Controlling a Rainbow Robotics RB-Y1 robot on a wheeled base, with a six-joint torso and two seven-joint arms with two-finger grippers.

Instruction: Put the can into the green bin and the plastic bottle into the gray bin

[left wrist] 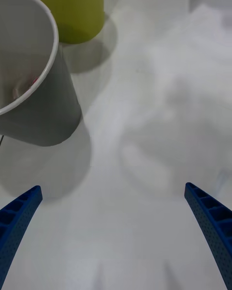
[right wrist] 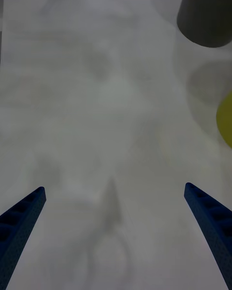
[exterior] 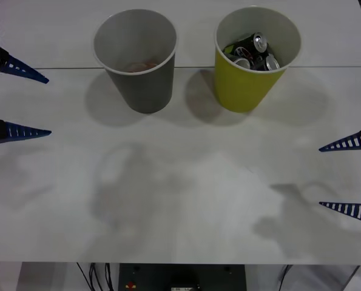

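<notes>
The green bin (exterior: 253, 73) stands upright near the tabletop's (exterior: 180, 200) far edge, cans (exterior: 253, 51) inside, beside the gray bin (exterior: 138, 66), apart. Left tool (exterior: 31, 103) hangs spread wide at the left edge; right tool (exterior: 341, 176) likewise at the right edge, both empty.

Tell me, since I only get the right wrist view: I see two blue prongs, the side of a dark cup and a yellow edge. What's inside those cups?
Observer: The green bin holds several drink cans.
Operator: And the dark one?
Observer: The gray bin has a small reddish thing at its bottom. I cannot tell what it is.
Operator: Is there another arm?
Observer: Yes, the left gripper hangs open at the left edge of the table, apart from both bins.
</notes>
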